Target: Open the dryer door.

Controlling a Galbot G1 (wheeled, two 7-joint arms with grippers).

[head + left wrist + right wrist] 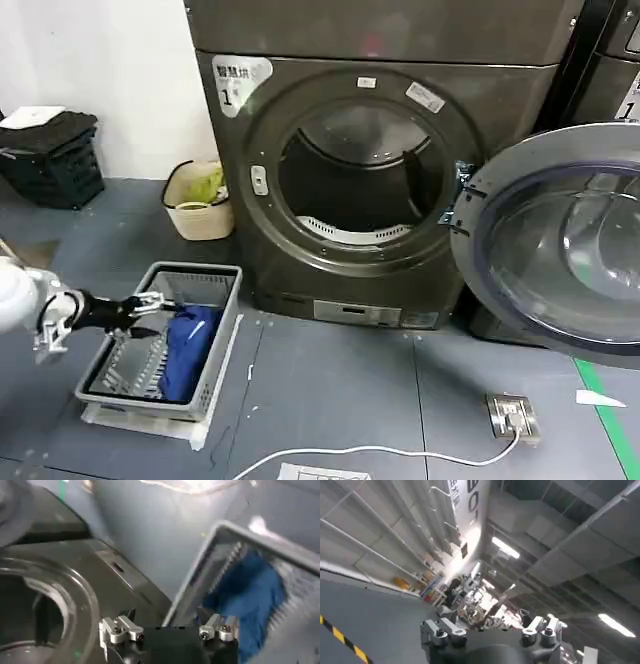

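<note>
1. One end effector, the left end effector [150, 305], hangs over the near-left rim of the grey laundry basket [220, 345], well to the left of the dryer [370, 170] and lower than its drum opening; its fingers are spread.
2. Its wrist view looks along the basket wall, with the blue cloth [250, 595] just beyond the tip.
3. Blue cloth lies inside the basket, which stands on the grey floor [340, 390] just in front of the dryer's lower left corner.
4. Right end effector [490, 630] points up at a ceiling with strip lights; its fingers are spread.
5. Swung fully out to the right of the dryer, the dryer door [560, 240] hangs on its hinge at the opening's right edge, clear bowl facing out, leaving the drum [360, 175] exposed.
6. Beside the dryer's left flank sits a cream bin [198, 200].
7. On the floor before the dryer lies a white cable [400, 452] running to a small metal box [513, 415].
</note>
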